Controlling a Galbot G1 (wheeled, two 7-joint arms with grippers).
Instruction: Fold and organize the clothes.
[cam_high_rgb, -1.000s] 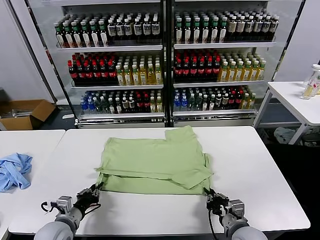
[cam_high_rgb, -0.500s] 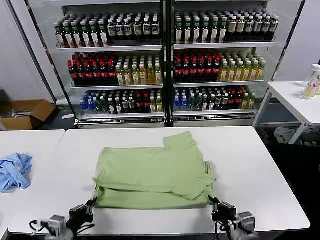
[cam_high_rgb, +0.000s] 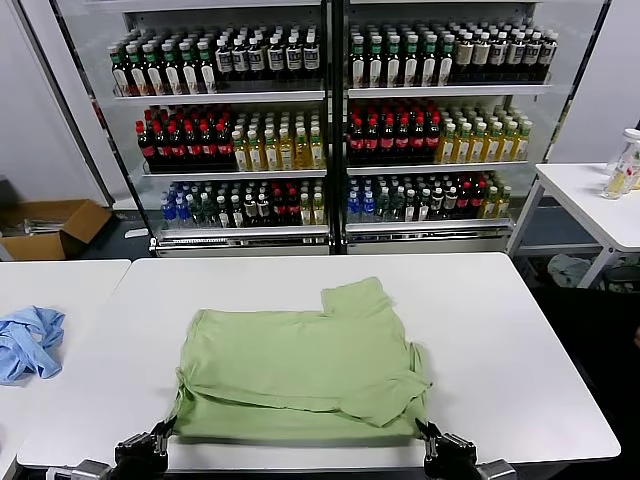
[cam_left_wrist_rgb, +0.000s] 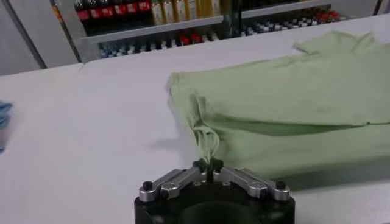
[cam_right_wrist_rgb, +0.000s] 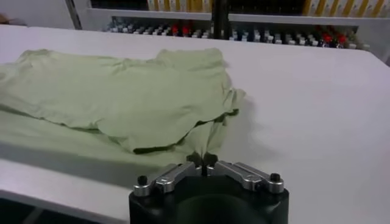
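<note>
Dragged nearer since a second ago, the polo shirt lies folded by the white table's near edge, left gripper and right gripper at its near corners. Left wrist view: fingertips pinched narrowly on the hem. Right wrist view: likewise pinching a corner.

- one green polo shirt, folded up on my main white table
- one blue cloth off to my left
- three white tables that I can see
- two of my grippers: left gripper, right gripper
- one cardboard box
- two fridge doors, three shelves of bottles behind each; way too many bottles to count
</note>
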